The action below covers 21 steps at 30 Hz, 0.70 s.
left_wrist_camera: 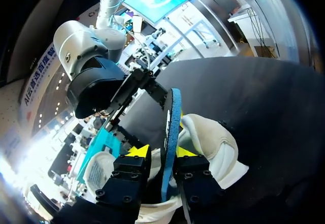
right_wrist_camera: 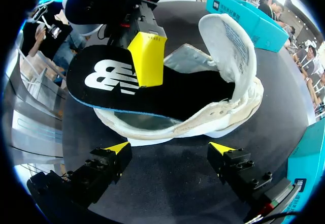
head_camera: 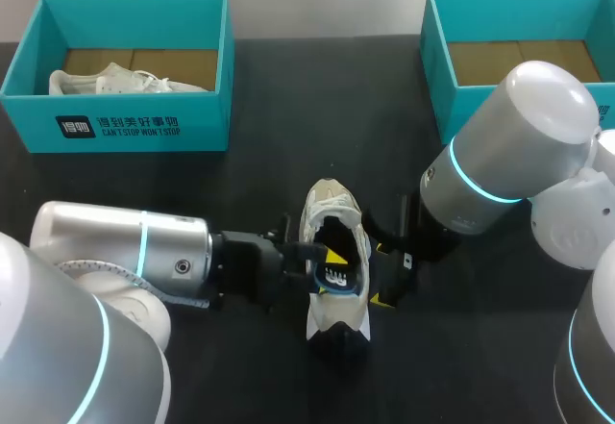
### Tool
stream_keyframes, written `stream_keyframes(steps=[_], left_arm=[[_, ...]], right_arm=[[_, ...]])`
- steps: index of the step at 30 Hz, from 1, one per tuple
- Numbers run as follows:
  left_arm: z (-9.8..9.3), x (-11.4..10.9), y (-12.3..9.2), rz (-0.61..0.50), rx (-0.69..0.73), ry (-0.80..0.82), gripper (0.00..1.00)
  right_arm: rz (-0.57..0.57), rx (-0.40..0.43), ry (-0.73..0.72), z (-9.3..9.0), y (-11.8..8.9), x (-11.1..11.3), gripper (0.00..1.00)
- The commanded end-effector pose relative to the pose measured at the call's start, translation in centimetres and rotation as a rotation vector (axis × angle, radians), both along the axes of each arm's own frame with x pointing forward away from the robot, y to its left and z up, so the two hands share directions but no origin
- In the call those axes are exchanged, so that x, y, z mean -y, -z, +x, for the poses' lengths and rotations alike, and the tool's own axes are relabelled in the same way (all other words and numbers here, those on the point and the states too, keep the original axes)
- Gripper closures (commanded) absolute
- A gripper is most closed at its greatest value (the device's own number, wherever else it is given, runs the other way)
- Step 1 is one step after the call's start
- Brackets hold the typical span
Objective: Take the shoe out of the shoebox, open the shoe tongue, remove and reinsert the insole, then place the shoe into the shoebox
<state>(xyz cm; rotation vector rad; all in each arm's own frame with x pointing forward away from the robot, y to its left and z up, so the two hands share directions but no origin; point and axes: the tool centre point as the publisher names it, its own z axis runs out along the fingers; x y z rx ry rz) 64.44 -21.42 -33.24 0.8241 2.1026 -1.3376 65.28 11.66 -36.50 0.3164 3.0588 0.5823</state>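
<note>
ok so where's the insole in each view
Head view: insole, mid-table, poking from the heel of the shoe.
Left wrist view: edge-on, clamped in the left gripper.
Right wrist view: logo side showing, ahead of the right gripper.
Shared landmark: the white shoe around it.

Setting: exhibition hall, robot demo booth. Evidence: a grey left arm [head_camera: 144, 246] and right arm [head_camera: 519, 136] are mounted at one black counter [head_camera: 288, 97]. The layout is staged, with one teal shoebox [head_camera: 125, 126] well beyond the left tool [head_camera: 317, 251] and a matching second shoebox [head_camera: 519, 1] well beyond the right tool [head_camera: 381, 272].
</note>
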Motion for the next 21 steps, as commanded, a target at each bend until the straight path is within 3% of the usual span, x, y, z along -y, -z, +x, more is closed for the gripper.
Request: stream_keyframes(steps=[1,2,3,10,19,21], left_arm=[[0.4,0.9,0.4,0.069,-0.031,0.004,0.76],[0.4,0.9,0.6,0.078,-0.039,0.003,0.82],[0.5,0.9,0.9,0.083,-0.039,0.002,1.0],[2.0,0.8,2.1,0.128,0.04,-0.039,1.0],[2.5,1.0,2.6,0.242,0.152,-0.068,1.0],[2.4,1.0,2.6,0.227,0.154,-0.066,1.0]], right_arm=[[-0.001,0.003,0.002,-0.1,0.1,-0.1,0.0],[-0.001,0.003,0.002,-0.1,0.1,-0.1,0.0],[-0.001,0.003,0.002,-0.1,0.1,-0.1,0.0],[-0.001,0.003,0.002,-0.1,0.1,-0.1,0.0],[-0.001,0.003,0.002,-0.1,0.1,-0.1,0.0],[-0.001,0.003,0.002,-0.1,0.1,-0.1,0.0]])
